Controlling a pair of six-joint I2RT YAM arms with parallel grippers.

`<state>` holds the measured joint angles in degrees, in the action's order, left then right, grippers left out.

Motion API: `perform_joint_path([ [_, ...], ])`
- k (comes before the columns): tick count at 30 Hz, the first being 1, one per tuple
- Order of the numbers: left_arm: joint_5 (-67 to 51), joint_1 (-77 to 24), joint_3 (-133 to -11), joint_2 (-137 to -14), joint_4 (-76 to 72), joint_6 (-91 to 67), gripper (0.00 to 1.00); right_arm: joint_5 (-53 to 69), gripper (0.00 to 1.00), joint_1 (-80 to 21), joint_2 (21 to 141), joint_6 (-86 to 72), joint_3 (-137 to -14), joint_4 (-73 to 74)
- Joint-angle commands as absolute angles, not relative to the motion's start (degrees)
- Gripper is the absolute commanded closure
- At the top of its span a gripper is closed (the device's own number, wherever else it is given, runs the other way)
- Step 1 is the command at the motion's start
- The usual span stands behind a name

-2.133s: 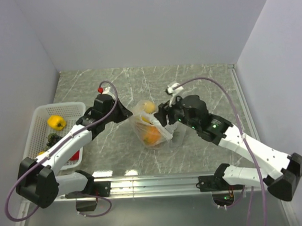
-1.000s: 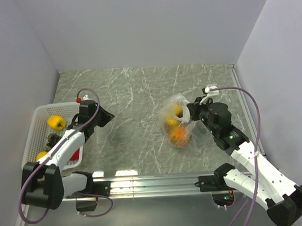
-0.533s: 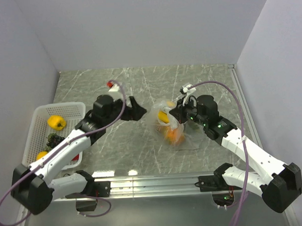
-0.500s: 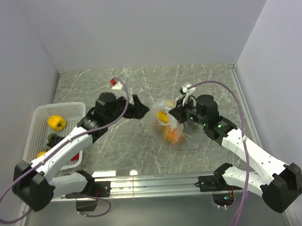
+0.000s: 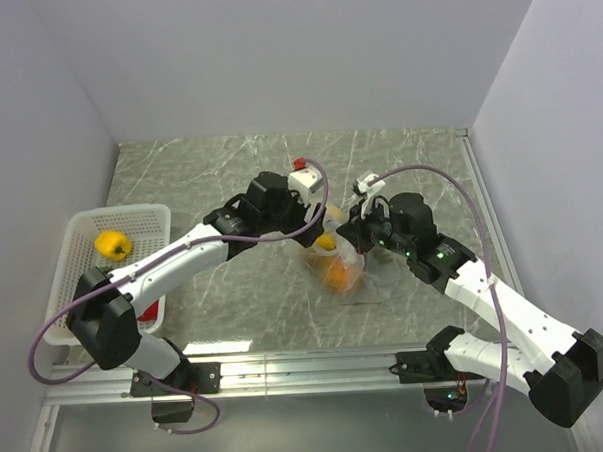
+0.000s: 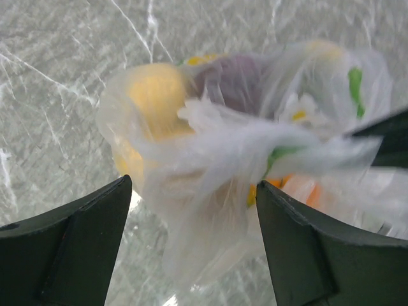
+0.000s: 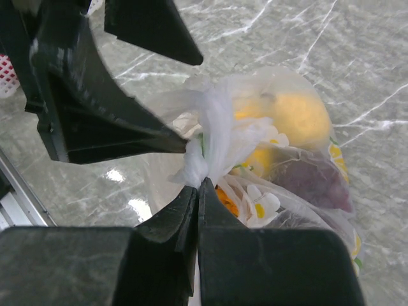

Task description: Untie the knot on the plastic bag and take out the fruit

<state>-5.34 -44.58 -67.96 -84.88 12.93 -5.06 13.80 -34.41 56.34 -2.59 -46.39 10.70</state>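
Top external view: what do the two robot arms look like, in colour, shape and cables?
The left arm and the right arm have white links with black joints and black ends near the table edge. A purple cable loops along each arm. The left wrist bears a red and white plug. The fingers are black wedges.

Clear plastic bag (image 6: 210, 159); yellow, purple, orange fruit (image 7: 293, 115); grey white-veined table (image 5: 209, 170); white basket (image 5: 77, 246)

L end effector (image 6: 191, 188) opened & swung over to straddle the plastic bag (image 6: 210, 140).
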Motion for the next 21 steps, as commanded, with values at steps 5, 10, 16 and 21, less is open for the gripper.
perform_joint_path([
  [5, -8.71, -44.65, -65.74, -79.71, 14.59, 1.15, 0.21, 13.09, 1.0, -35.15, 54.32, -1.76, -47.46, 8.35],
  [10, -4.66, -44.65, -68.38, -83.84, 13.37, -2.35, 0.3, 12.83, 1.0, -36.21, 55.02, -1.23, -47.9, 8.79],
  [16, -1.16, -44.65, -68.64, -85.52, 9.32, -7.28, 0.82, 10.47, 0.99, -37.09, 54.58, -1.75, -47.46, 9.05],
  [21, 16.15, -40.37, -67.85, -82.8, 11.77, -19.3, 1.0, 0.1, 0.96, -37.0, 50.19, -5.27, -43.95, 7.39],
])
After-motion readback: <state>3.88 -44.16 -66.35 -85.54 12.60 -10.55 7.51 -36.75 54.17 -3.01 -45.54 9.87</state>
